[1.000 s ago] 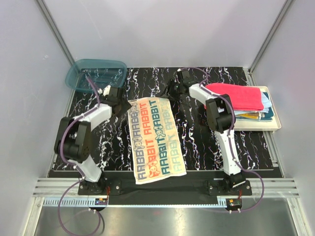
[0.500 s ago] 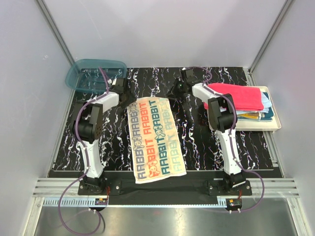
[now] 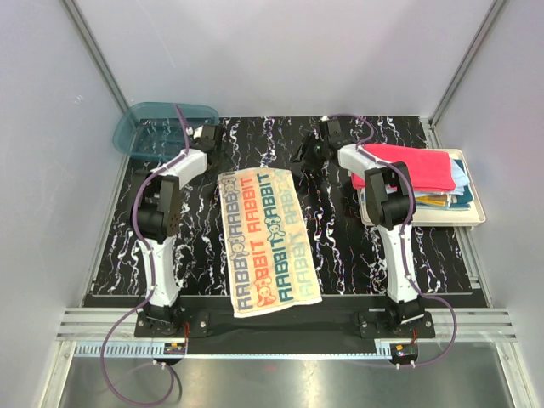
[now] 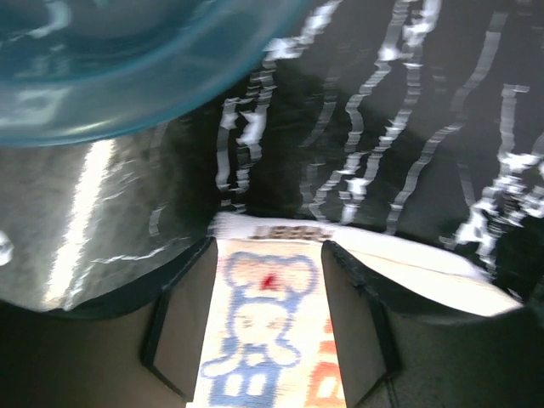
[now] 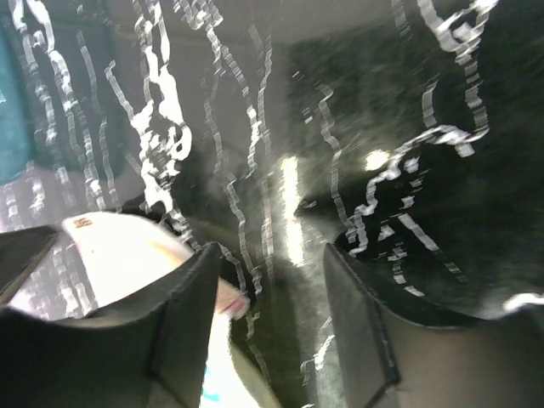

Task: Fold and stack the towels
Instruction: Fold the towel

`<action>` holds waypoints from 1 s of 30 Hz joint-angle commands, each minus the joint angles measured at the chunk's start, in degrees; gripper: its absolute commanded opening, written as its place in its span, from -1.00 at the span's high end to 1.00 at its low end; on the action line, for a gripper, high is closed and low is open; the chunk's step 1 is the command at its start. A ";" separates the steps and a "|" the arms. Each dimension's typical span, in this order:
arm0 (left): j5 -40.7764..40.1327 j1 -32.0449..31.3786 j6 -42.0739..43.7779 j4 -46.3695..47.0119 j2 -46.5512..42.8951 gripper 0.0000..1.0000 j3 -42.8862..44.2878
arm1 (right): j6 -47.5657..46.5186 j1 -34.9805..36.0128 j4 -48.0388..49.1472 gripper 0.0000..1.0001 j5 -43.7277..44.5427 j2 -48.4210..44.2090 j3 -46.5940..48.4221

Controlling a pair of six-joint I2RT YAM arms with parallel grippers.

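The lettered towel (image 3: pixel 268 242) lies spread flat down the middle of the black marbled surface (image 3: pixel 348 251), its near end reaching the near edge. The left gripper (image 3: pixel 208 140) hangs just beyond the towel's far left corner, close to the teal bin (image 3: pixel 127 136) at the far left corner of the surface. Its wrist camera shows the fingers (image 4: pixel 183 327) spread wide with the towel's far hem and a printed figure between them, nothing pinched; whether they touch the cloth I can't tell. The right gripper (image 3: pixel 308 155) sits off the far right corner, jaws apart, only bare surface between the fingers (image 5: pixel 191 323) and the white corner just outside them. Over at the right edge, a red-pink towel (image 3: pixel 406 166) tops the stack in the cream tray (image 3: pixel 472 218).
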 commanded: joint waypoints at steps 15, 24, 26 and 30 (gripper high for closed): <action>0.96 2.32 -0.50 2.87 1.28 -0.01 -2.27 | 13.62 1.03 6.75 -0.12 -13.39 4.13 1.27; 6.50 2.32 0.03 3.58 5.41 0.29 1.95 | 12.40 0.59 5.87 0.59 -10.59 3.62 1.80; 7.38 2.32 0.03 3.93 5.59 0.49 2.22 | 10.55 0.33 5.17 0.67 -8.05 1.87 1.19; 9.58 2.32 0.73 5.69 5.59 0.82 3.53 | 5.81 -0.03 3.15 0.74 -2.33 -1.21 0.48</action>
